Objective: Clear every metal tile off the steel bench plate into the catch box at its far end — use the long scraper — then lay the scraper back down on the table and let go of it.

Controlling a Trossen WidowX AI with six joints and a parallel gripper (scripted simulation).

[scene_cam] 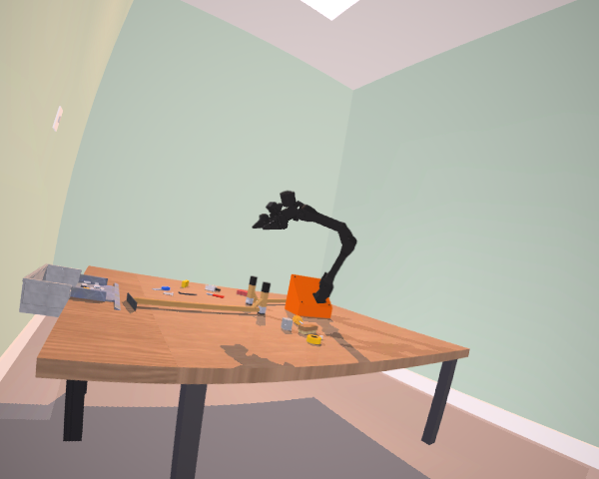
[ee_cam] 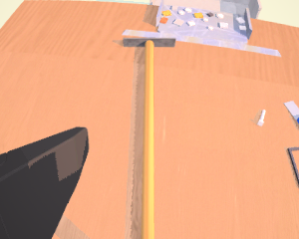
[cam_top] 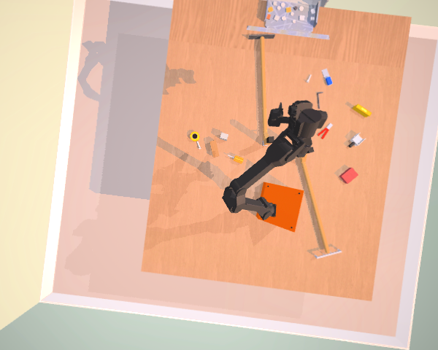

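The long scraper (cam_top: 262,86) (scene_cam: 186,304) (ee_cam: 149,159) lies flat on the table, its dark blade (cam_top: 258,36) (ee_cam: 149,43) at the grey steel bench plate (cam_top: 317,36) (ee_cam: 264,48) (scene_cam: 115,296). The grey catch box (cam_top: 312,14) (scene_cam: 44,296) (ee_cam: 249,2) stands beyond the plate. I see many tiles on the plate. My gripper (cam_top: 277,114) (scene_cam: 259,224) is open and empty. It hangs high above the near part of the scraper's handle, clear of it. One dark finger fills the lower left of the wrist view.
A second long tool (cam_top: 313,203) with a wire head lies right of the orange arm base (cam_top: 287,205). Small items lie to the right: a blue and white piece (cam_top: 326,76), hex key (cam_top: 319,98), yellow block (cam_top: 362,110), red block (cam_top: 348,175). A yellow tape (cam_top: 194,135) lies to the left.
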